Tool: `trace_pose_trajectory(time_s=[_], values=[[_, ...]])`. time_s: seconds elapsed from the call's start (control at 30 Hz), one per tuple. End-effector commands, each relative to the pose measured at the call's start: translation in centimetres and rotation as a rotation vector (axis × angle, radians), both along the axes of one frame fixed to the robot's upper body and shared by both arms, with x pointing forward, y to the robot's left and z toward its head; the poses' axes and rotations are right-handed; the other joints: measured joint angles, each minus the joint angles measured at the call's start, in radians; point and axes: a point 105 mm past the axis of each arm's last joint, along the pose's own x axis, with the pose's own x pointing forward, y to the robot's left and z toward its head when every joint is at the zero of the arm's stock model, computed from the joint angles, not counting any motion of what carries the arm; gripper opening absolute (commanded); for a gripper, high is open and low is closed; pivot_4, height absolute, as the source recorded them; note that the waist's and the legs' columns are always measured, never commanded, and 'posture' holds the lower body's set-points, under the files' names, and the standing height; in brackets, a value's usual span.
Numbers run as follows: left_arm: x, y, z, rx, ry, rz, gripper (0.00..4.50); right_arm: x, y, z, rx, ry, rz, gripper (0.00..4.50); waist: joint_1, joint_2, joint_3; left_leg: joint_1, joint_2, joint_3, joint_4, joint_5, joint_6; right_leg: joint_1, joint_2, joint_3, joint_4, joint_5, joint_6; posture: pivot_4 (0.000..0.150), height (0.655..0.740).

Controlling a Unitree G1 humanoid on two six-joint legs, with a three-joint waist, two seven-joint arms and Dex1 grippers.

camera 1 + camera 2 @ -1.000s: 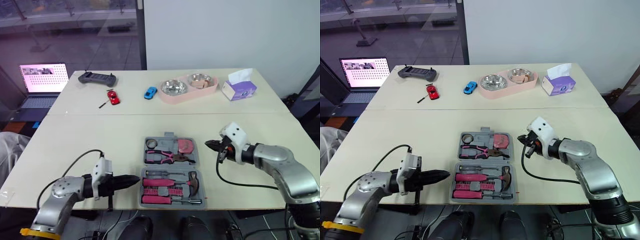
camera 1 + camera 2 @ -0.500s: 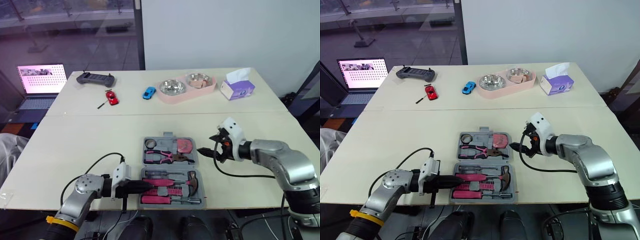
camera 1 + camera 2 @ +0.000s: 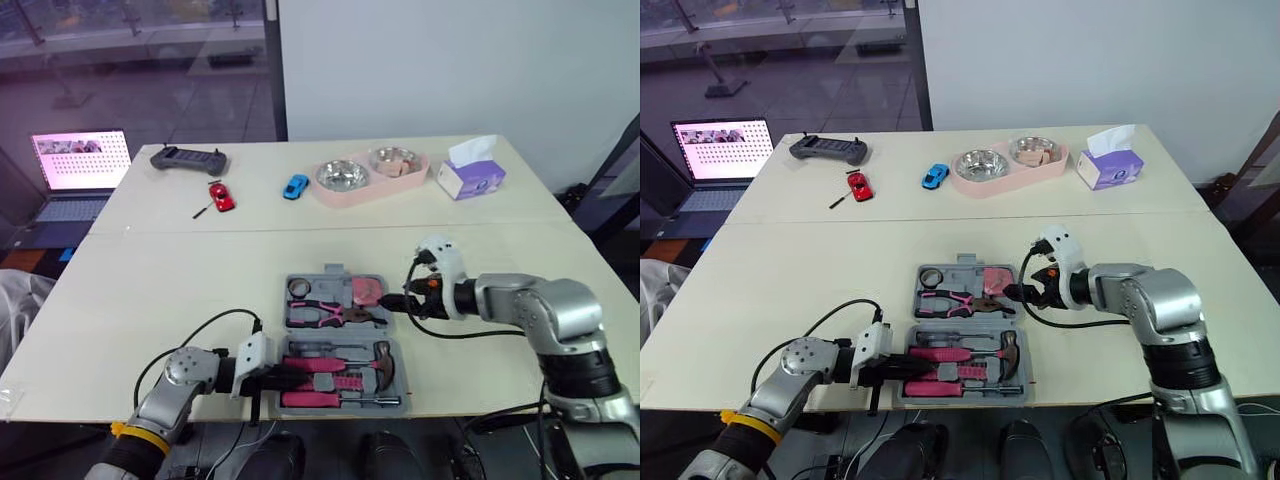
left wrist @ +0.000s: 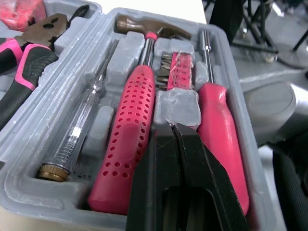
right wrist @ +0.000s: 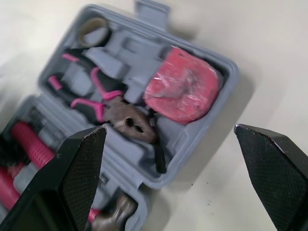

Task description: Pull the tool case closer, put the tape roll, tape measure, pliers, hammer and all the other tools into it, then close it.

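The grey tool case (image 3: 338,271) lies open near the table's front edge. Its far half holds the tape roll (image 3: 302,288), the pink-handled pliers (image 3: 328,312) and the red tape measure (image 5: 182,91). Its near half holds the hammer (image 4: 153,26), a clear tester screwdriver (image 4: 79,127), a bit rack (image 4: 175,70) and a pink screwdriver (image 4: 219,120). My left gripper (image 3: 285,378) is shut and empty, its tip over the pink handles at the near half's left end. At the far half's right edge, by the tape measure, my right gripper (image 5: 169,129) is open wide.
On the far table stand a pink tray with two steel bowls (image 3: 370,175), a purple tissue box (image 3: 468,176), a blue toy car (image 3: 298,185), a red toy car (image 3: 222,195) and a black controller (image 3: 187,158). A laptop (image 3: 80,165) sits off the table's left.
My right gripper opened and moved left to the case's right edge. My left gripper slid right, from beside the case onto its near half.
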Motion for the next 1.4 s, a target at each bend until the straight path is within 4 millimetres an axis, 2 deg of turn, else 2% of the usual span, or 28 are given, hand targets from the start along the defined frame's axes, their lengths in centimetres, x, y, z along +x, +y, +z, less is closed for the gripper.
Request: trace_pose_trajectory(time_s=[0.03, 0.23, 0.37, 0.5, 0.63, 0.73, 0.93, 1.13, 1.4], values=[[-0.8, 1.2, -2.4, 0.098, 0.062, 0.015, 0.0, 1.0, -0.1, 0.1, -0.016, -0.017, -0.026, 4.47, 0.002, 0.001, 0.0, 0.0, 0.0, 0.0, 0.0, 0.0, 0.0, 0.0, 0.0, 0.0, 0.0, 0.0, 0.0, 0.15, 0.737], [-0.5, 1.2, -2.0, 0.098, 0.052, 0.01, 0.0, 2.4, 0.1, -1.2, 0.021, 0.025, -0.077, 4.47, -0.003, 0.002, -0.001, 0.0, 0.0, 0.0, 0.0, 0.0, 0.0, 0.0, 0.0, 0.0, 0.0, 0.0, 0.0, 0.15, 0.737], [-0.4, 1.3, -2.0, 0.106, 0.051, 0.008, 0.0, 2.7, 1.4, -1.2, 0.114, 0.064, -0.045, 4.47, -0.008, 0.002, -0.001, 0.0, 0.0, 0.0, 0.0, 0.0, 0.0, 0.0, 0.001, 0.0, 0.0, 0.0, 0.0, 0.15, 0.737], [-0.3, 1.8, -2.1, 0.121, 0.053, 0.005, 0.0, 3.7, 2.3, -2.1, 0.117, 0.079, -0.051, 4.47, -0.016, 0.002, -0.001, 0.001, 0.0, 0.0, 0.0, 0.0, 0.0, 0.0, 0.001, 0.0, 0.0, 0.001, 0.001, 0.15, 0.737], [-0.2, 2.0, -1.9, 0.128, 0.049, 0.002, 0.0, 3.6, 3.5, -2.6, 0.194, 0.145, -0.045, 4.47, -0.025, 0.002, -0.001, 0.001, 0.0, 0.0, 0.0, 0.0, 0.0, 0.0, 0.001, 0.001, 0.0, 0.001, 0.001, 0.15, 0.737], [-0.2, 2.1, -1.9, 0.137, 0.048, 0.001, 0.0, 3.6, 3.6, -3.1, 0.225, 0.175, -0.061, 4.47, -0.028, 0.002, -0.002, 0.002, 0.0, 0.0, -0.001, 0.0, 0.0, 0.0, 0.001, 0.001, 0.001, 0.001, 0.001, 0.15, 0.737], [-0.5, 2.3, -1.9, 0.155, 0.048, -0.018, 0.0, 4.3, 2.7, -4.1, 0.22, 0.22, -0.151, 4.47, -0.031, 0.001, -0.003, 0.003, 0.002, 0.0, -0.001, 0.0, 0.0, 0.001, 0.004, 0.002, 0.001, 0.001, 0.0, 0.15, 0.737], [-0.4, 2.6, -2.0, 0.191, 0.051, -0.018, 0.0, 4.6, 3.9, -4.7, 0.209, 0.231, -0.132, 4.47, -0.032, 0.001, -0.009, 0.005, 0.007, 0.002, -0.002, 0.0, -0.001, 0.001, 0.009, 0.005, 0.0, 0.002, -0.002, 0.15, 0.737], [-0.4, 2.8, -1.9, 0.196, 0.05, -0.024, 0.0, 5.0, 4.8, -4.3, 0.334, 0.264, -0.154, 4.47, -0.034, 0.002, -0.01, 0.015, 0.013, 0.007, -0.007, -0.001, -0.002, 0.006, 0.015, 0.009, 0.0, 0.003, -0.005, 0.15, 0.737]])
